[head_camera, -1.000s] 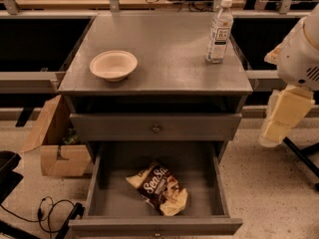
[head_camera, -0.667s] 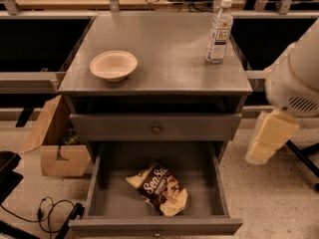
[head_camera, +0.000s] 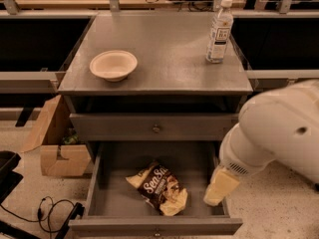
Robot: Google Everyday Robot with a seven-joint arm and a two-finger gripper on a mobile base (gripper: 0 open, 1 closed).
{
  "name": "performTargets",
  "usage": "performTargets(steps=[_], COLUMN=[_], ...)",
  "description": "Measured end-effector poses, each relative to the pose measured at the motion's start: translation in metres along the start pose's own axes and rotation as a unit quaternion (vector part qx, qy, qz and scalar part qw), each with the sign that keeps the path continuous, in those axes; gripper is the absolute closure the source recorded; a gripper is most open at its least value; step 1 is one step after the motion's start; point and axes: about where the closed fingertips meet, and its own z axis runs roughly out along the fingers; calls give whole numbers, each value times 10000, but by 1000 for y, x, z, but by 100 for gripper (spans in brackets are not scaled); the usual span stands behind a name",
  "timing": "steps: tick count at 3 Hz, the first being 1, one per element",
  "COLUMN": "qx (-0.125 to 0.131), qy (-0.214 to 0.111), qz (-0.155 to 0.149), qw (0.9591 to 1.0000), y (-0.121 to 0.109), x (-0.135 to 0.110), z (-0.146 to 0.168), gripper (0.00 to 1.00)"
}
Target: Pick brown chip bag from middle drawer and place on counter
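Note:
The brown chip bag (head_camera: 158, 188) lies flat on the floor of the open middle drawer (head_camera: 99, 183), near its middle front, white script facing up. The counter (head_camera: 169, 49) is the grey cabinet top above it. My white arm (head_camera: 279, 133) comes in from the right. Its cream end piece with the gripper (head_camera: 218, 190) hangs over the drawer's right side, to the right of the bag and apart from it.
A cream bowl (head_camera: 113, 64) sits on the counter's left and a water bottle (head_camera: 220, 31) at its back right. A closed drawer (head_camera: 155, 127) is above the open one. A cardboard box (head_camera: 55, 143) and cables (head_camera: 50, 210) are on the floor to the left.
My arm has swung left and down from beside the cabinet. Its cream end now hangs over the open drawer's right side. The bag, bowl and bottle have not moved.

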Motion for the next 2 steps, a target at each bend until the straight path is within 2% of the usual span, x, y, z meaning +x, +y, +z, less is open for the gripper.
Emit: performTargets(steps=[1,2], qx=[-298,-166], qy=[-285,-599], qz=[178,246], qw=[9990,9978], y=[16,7], x=[-11,-25], z=[86,96], gripper=[0,0])
